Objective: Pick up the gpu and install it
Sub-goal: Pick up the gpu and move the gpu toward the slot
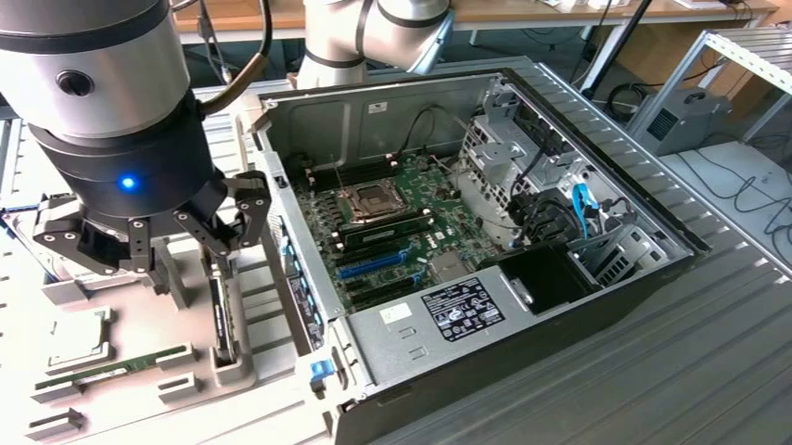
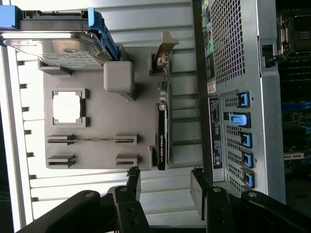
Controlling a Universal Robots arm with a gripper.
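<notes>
The gpu [image 2: 161,138] is a thin black card standing on its edge in a slot of the grey parts holder [image 2: 97,121], its silver bracket [image 2: 163,48] at one end. In the exterior view the gpu [image 1: 219,315] stands just beside the open computer case [image 1: 495,306], on the exterior view's left. My gripper [image 2: 166,175] is open, with nothing between its fingers. It hangs above the holder, close over one end of the card and apart from it. In the exterior view the gripper [image 1: 185,264] is directly above the card.
The holder also carries a silver hard drive [image 2: 63,48] in blue rails, a square processor [image 2: 66,107] and a green memory stick [image 1: 111,366]. Inside the case lies the motherboard with blue expansion slots [image 1: 371,264]. The case's rear panel [image 2: 233,97] stands close beside the card.
</notes>
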